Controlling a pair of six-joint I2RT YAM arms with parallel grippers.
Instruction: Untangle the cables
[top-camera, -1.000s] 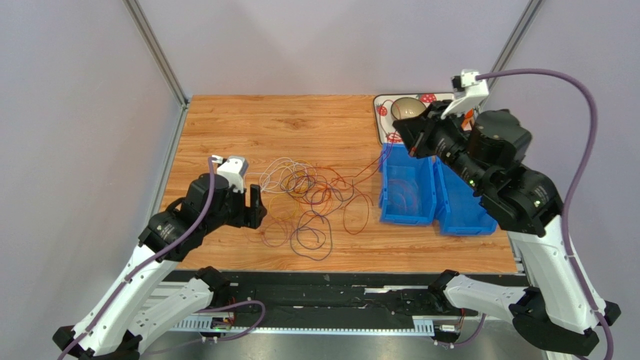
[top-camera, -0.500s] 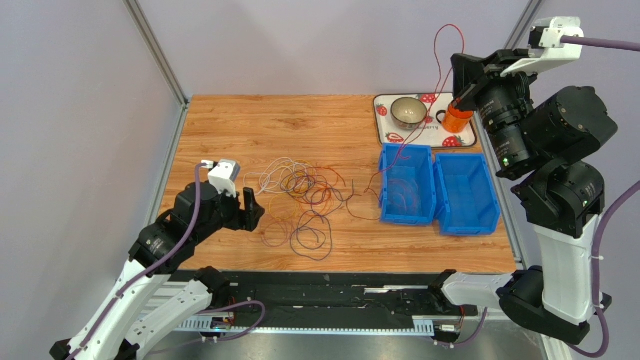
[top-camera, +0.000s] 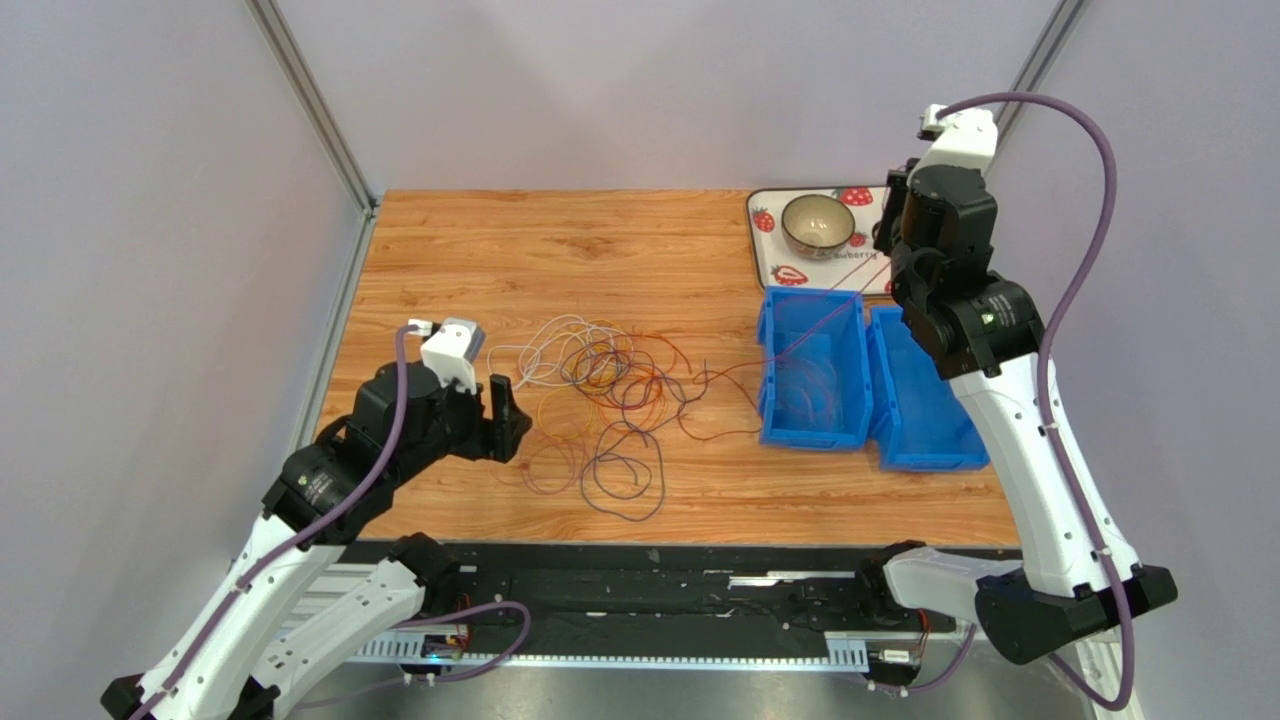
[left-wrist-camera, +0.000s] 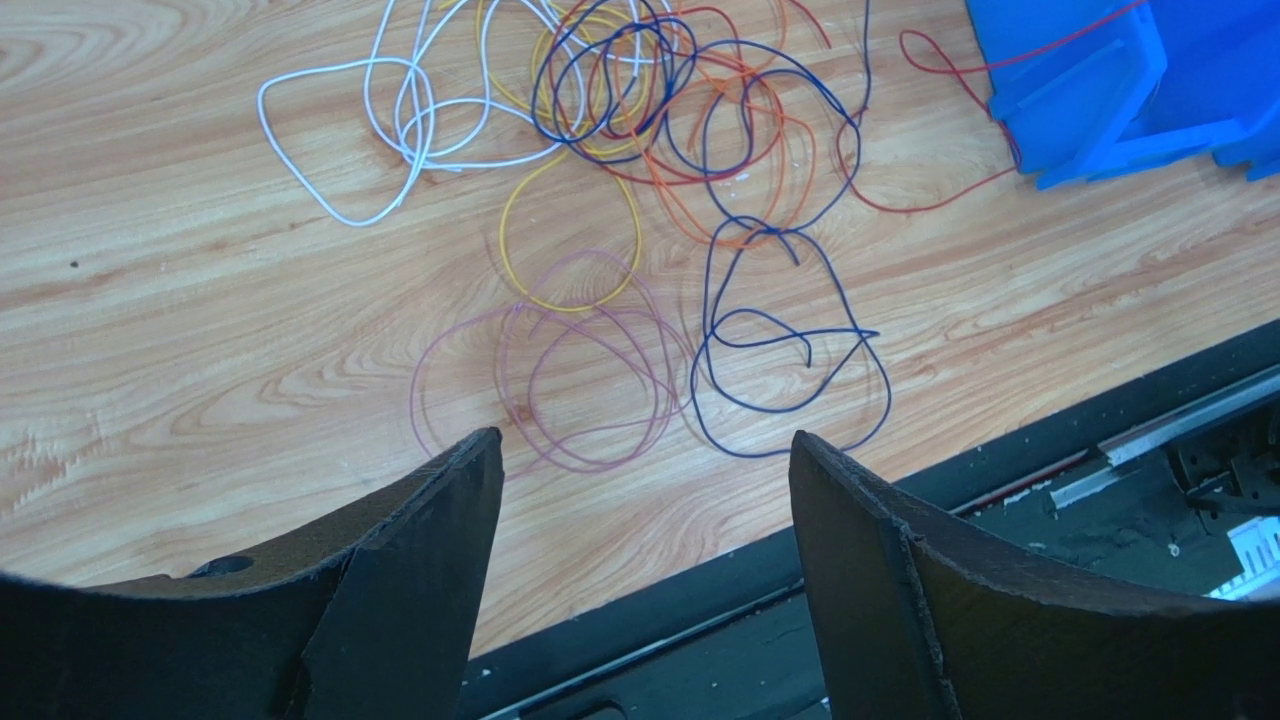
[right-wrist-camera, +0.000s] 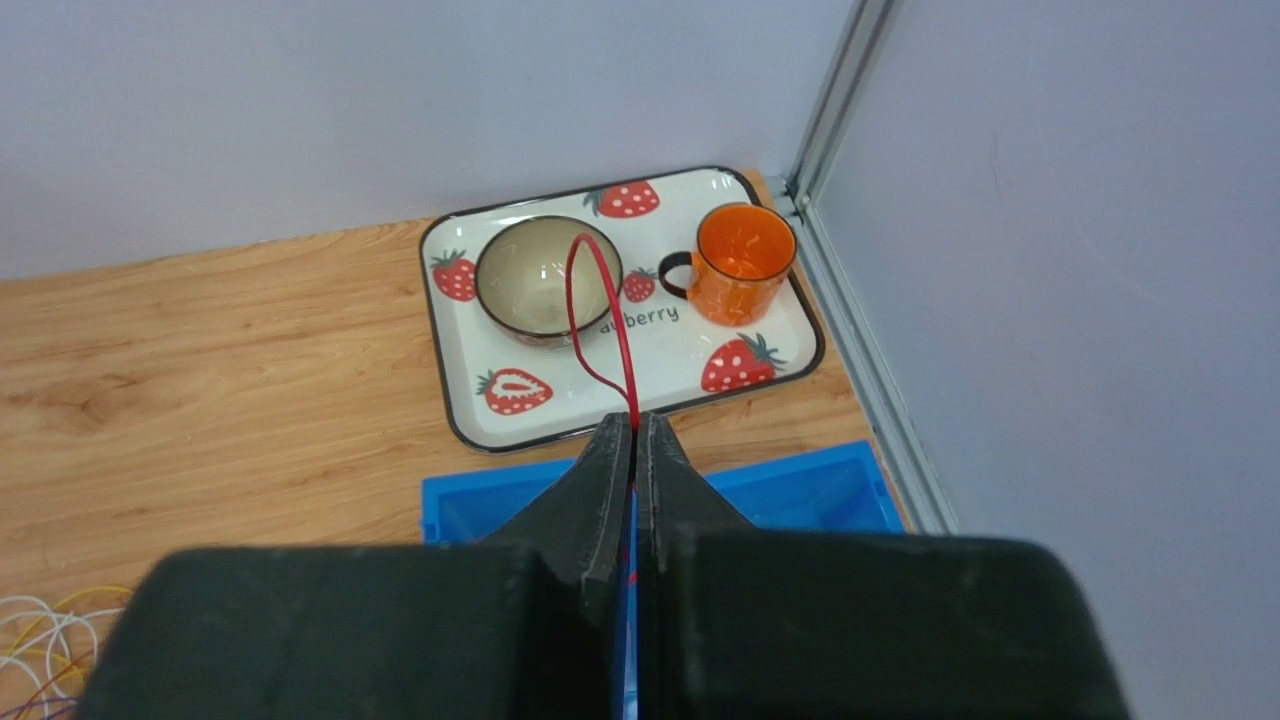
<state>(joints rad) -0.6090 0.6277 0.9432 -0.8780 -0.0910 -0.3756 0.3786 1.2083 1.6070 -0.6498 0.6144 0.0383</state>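
1. The wooden table (top-camera: 526, 240) carries everything. Seen from above, the arm bases sit at 6 o'clock.
2. The cables (top-camera: 616, 398) lie in one loose heap of white, yellow, orange-red, purple and dark loops. The heap sits left of the table's middle, and many loops cross each other.
3. Two blue bins (top-camera: 769, 360) stand side by side at 3 o'clock from the heap. A few strands seem to lie inside the left one.
4. A strawberry tray (right-wrist-camera: 661, 383) sits at 12 o'clock from the bins, holding a bowl (right-wrist-camera: 529, 278) and an orange mug (right-wrist-camera: 747, 263).
5. The left gripper (left-wrist-camera: 643, 440) has its jaws spread wide and empty. It hangs well above the table just beside the heap, which lies at 3 o'clock from it in the overhead view, purple and dark loops nearest.
6. The right gripper (right-wrist-camera: 633, 425) has its jaws pressed together, pinching a red cable (right-wrist-camera: 570, 293). It is raised above the bins' far edge.
7. From that pinch the red cable's long axis runs toward 8 o'clock, across the left bin and into the heap.
8. Judging by this, pulling on toward 2 o'clock would draw the red cable free. The left gripper is the nearer one to pin the heap.
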